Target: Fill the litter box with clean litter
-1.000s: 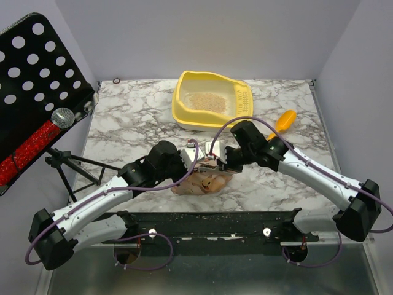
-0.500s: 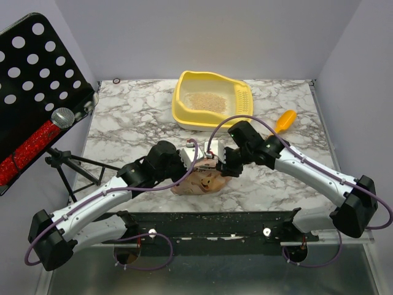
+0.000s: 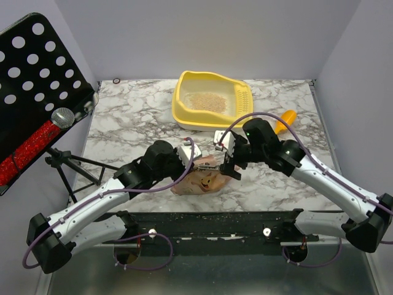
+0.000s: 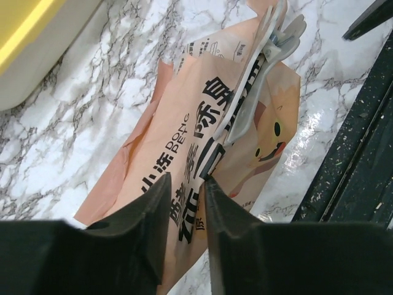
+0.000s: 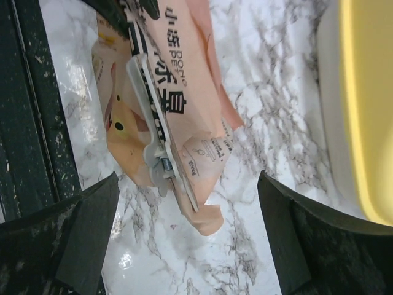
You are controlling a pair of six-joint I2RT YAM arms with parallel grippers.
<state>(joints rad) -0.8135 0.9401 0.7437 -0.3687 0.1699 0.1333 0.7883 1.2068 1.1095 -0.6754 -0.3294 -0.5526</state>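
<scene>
The pale-yellow litter box (image 3: 184, 114) stands at the back middle of the table, with a patch of clean litter (image 3: 207, 101) inside. Its rim also shows in the left wrist view (image 4: 24, 27) and right wrist view (image 5: 368, 92). A tan printed paper bag (image 3: 206, 179), shut by a white clip (image 4: 255, 74), lies on the marble between my arms. My left gripper (image 3: 189, 157) hovers at the bag's left end, jaws slightly parted over the printed edge (image 4: 186, 184). My right gripper (image 5: 187, 184) stands wide open around the bag's clipped end without touching it.
A yellow-orange scoop (image 3: 284, 120) lies right of the litter box, behind my right arm. A black perforated stand (image 3: 37, 80) with a tripod leans off the table's left side. A black rail (image 3: 209, 221) runs along the near edge.
Both grippers have let go of the bag: the right jaws opened wide and rose slightly, the left jaws parted a little. The bag has stayed on the table.
</scene>
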